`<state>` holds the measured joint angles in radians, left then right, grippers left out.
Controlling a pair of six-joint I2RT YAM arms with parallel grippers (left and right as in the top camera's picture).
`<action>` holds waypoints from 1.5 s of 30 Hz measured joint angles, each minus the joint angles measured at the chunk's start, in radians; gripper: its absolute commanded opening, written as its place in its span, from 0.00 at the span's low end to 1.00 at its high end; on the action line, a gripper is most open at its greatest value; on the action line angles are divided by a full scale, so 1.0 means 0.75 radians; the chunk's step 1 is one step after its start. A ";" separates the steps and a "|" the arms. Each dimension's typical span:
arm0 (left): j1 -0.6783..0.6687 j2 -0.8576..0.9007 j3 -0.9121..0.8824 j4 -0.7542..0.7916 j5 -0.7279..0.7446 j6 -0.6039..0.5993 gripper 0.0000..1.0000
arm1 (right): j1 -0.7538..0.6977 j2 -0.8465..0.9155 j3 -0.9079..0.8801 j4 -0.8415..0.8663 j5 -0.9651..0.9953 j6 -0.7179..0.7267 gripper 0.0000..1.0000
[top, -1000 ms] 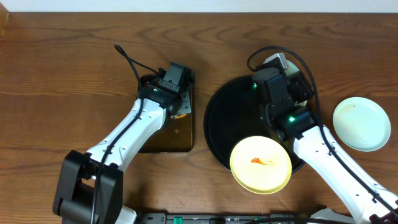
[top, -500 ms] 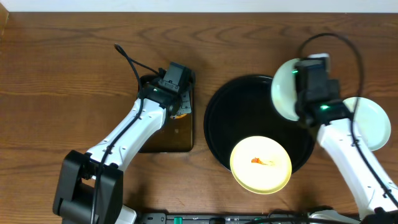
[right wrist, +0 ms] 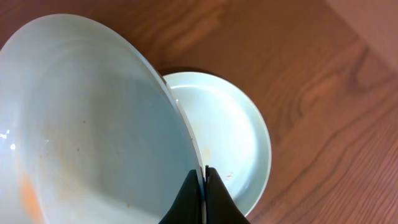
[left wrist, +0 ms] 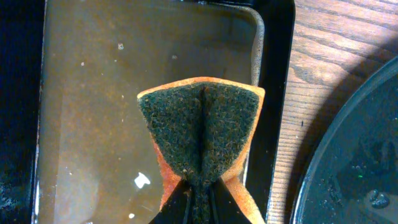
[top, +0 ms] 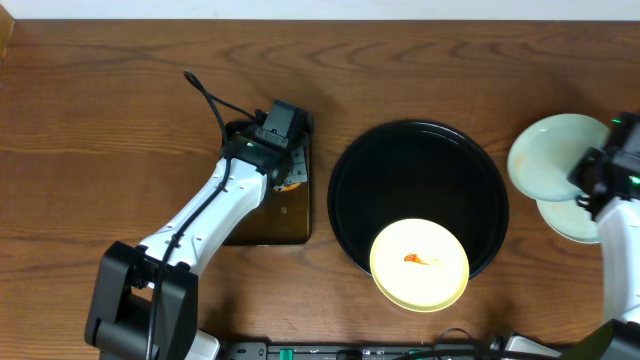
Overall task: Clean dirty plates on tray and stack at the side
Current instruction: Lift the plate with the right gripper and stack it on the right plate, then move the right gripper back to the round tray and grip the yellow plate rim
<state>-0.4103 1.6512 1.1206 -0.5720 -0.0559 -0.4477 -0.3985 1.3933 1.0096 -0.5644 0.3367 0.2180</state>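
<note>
On the counter [top: 100, 120] the round tray [top: 345, 190] sits mid-way, with one plate [top: 420, 264] in it at its front edge. Just left lies the rectangular tray [top: 285, 225], the sponge [left wrist: 200, 134] over it in the left fingers [left wrist: 177, 211]. Right of the round tray, a tilted plate [right wrist: 93, 124] in the right fingers [right wrist: 189, 199] overlaps another plate [right wrist: 230, 137] lying on the counter.

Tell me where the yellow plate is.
In the overhead view, the yellow plate sits at the near edge of the black tray, right of centre.

Left claw [left wrist: 199, 188], right claw [right wrist: 204, 179], both pinched tight.
</note>
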 measured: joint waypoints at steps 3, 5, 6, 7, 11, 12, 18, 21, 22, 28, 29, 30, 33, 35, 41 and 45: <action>0.000 0.000 0.000 -0.002 -0.001 0.000 0.08 | -0.117 0.001 0.000 -0.002 -0.065 0.040 0.01; 0.000 0.000 0.000 -0.002 0.000 0.000 0.08 | -0.183 0.009 0.000 -0.002 -0.090 0.062 0.01; 0.000 0.000 0.000 -0.002 0.000 0.000 0.08 | -0.210 0.016 0.000 -0.002 -0.100 0.070 0.01; 0.000 0.000 0.000 -0.002 0.000 0.001 0.08 | -0.239 0.027 0.000 -0.002 -0.109 0.078 0.01; 0.000 0.000 0.000 -0.002 0.000 0.000 0.08 | -0.316 0.078 0.000 0.000 -0.138 0.097 0.13; 0.000 0.000 0.000 -0.002 0.000 0.000 0.08 | -0.334 0.093 0.000 0.001 -0.152 0.102 0.28; 0.000 0.000 0.000 -0.002 0.000 0.000 0.08 | -0.369 0.138 0.000 0.027 -0.359 0.103 0.35; 0.000 0.000 0.000 -0.002 0.000 0.000 0.08 | -0.357 0.139 0.000 -0.007 -0.528 0.079 0.39; 0.000 0.000 0.000 -0.002 0.000 0.000 0.08 | -0.342 0.139 0.000 -0.028 -0.597 0.066 0.40; 0.000 0.000 0.000 -0.003 0.000 0.000 0.08 | -0.168 0.140 -0.001 -0.269 -0.892 -0.043 0.45; 0.000 0.000 0.000 -0.003 0.000 0.000 0.08 | -0.133 0.140 -0.002 -0.312 -0.918 -0.061 0.49; 0.000 0.000 0.000 -0.002 0.000 0.000 0.08 | -0.088 0.140 -0.003 -0.362 -0.942 -0.082 0.50; 0.000 0.000 0.000 -0.003 0.000 0.000 0.08 | 0.048 0.140 -0.004 -0.489 -0.981 -0.144 0.55; 0.000 0.000 0.000 -0.003 0.000 0.001 0.08 | 0.136 0.140 -0.005 -0.552 -0.979 -0.172 0.56; 0.000 0.000 0.000 -0.003 0.000 0.000 0.08 | 0.335 0.140 -0.033 -0.700 -0.915 -0.190 0.53; 0.000 0.000 0.000 -0.003 0.000 0.000 0.08 | 0.385 0.140 -0.115 -0.678 -0.865 -0.148 0.50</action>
<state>-0.4103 1.6512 1.1206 -0.5739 -0.0559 -0.4477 -0.1097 1.4986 0.9230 -1.0729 -0.3122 0.1074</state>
